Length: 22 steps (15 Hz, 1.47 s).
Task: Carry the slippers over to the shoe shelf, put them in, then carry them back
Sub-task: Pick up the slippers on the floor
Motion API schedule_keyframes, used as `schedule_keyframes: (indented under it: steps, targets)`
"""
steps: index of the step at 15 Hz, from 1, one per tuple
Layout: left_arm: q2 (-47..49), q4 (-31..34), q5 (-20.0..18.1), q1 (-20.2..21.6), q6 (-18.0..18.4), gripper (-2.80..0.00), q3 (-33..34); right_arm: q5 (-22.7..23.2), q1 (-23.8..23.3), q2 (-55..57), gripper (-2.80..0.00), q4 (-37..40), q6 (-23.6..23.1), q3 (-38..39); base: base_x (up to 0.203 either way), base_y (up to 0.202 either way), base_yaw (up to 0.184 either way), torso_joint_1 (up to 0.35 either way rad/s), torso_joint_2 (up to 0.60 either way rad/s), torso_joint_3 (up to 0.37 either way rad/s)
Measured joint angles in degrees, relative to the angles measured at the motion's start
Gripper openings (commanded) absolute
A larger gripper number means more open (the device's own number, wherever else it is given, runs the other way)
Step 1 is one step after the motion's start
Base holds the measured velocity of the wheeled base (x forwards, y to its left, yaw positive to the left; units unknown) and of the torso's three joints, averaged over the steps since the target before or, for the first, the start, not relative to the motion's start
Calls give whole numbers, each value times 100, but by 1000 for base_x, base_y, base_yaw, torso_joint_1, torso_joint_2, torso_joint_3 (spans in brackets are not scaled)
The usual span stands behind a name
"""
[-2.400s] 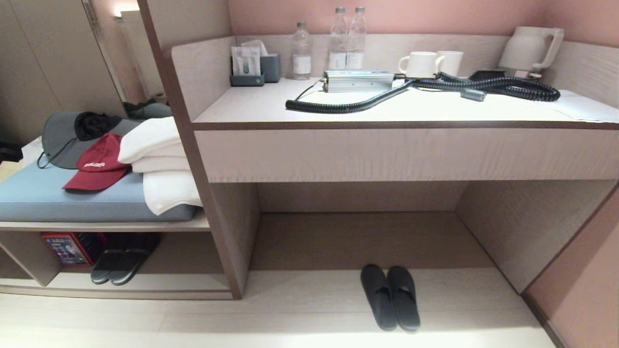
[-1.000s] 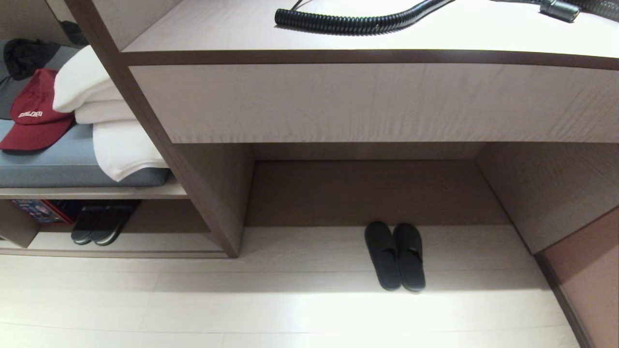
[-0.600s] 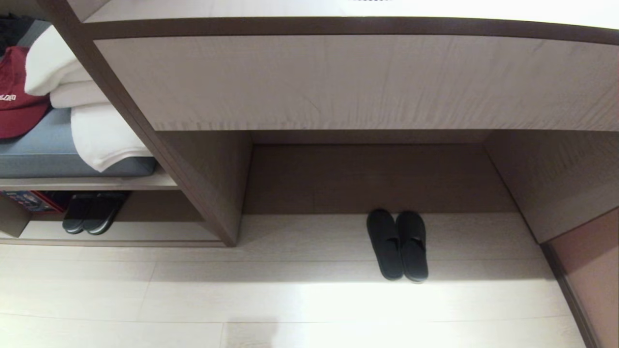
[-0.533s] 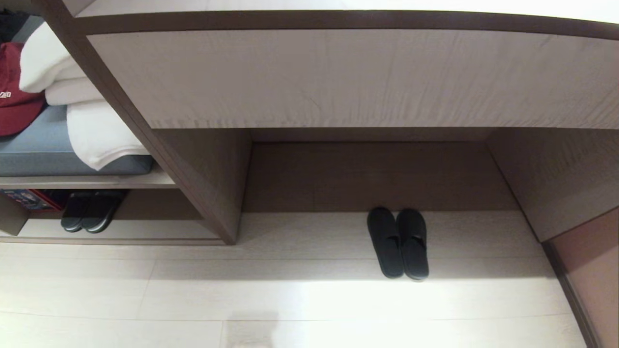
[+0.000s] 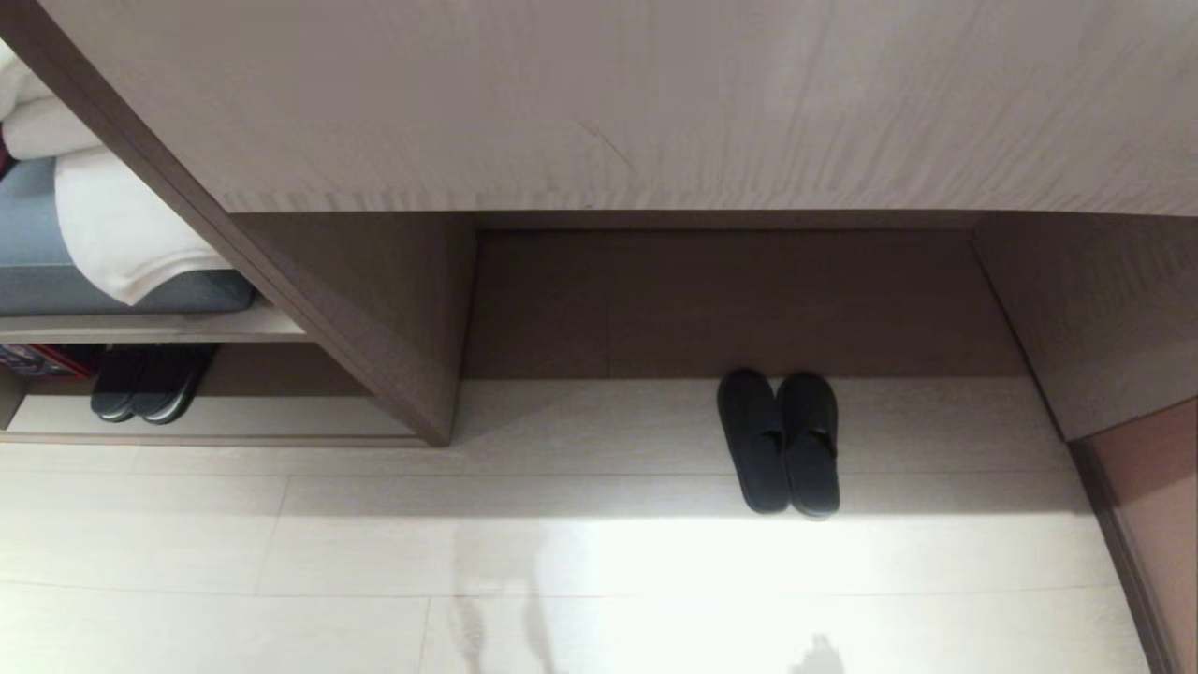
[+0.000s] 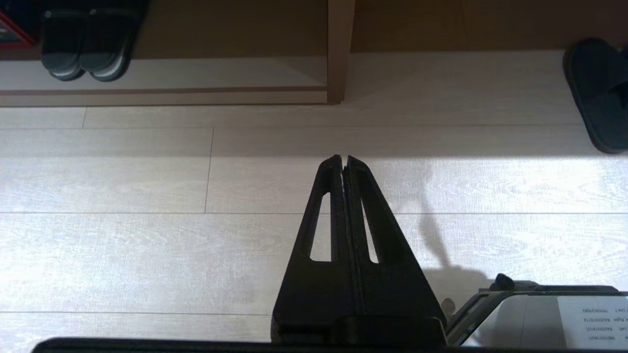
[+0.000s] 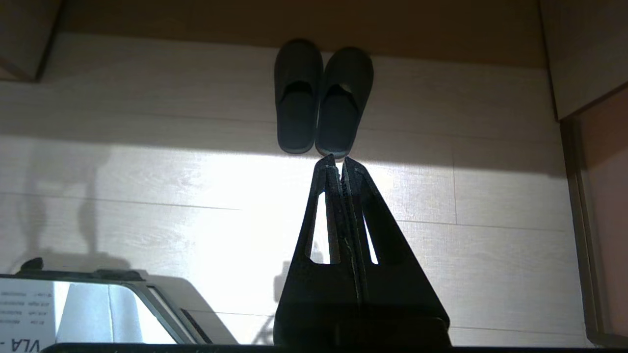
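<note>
Right gripper (image 7: 339, 163), clenched and empty, hangs just short of the slippers (image 7: 321, 95), heels toward it, long axis straight ahead on the floor; left gripper (image 6: 343, 161), also clenched, is farther.

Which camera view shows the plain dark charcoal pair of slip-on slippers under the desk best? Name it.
The right wrist view: the plain dark charcoal slippers lie whole and central, uppers visible. The head view shows both too, smaller and off-centre. The left wrist view catches only one, cut off at the edge.
</note>
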Motion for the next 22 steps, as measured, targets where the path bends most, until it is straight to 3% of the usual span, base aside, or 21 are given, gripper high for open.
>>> schedule_keyframes:
  steps: [22]
  targets:
    - [0,0,0,0,0,-280,0,0,0,0,-280,-8,-6,0,0,0,0,2,3,-200]
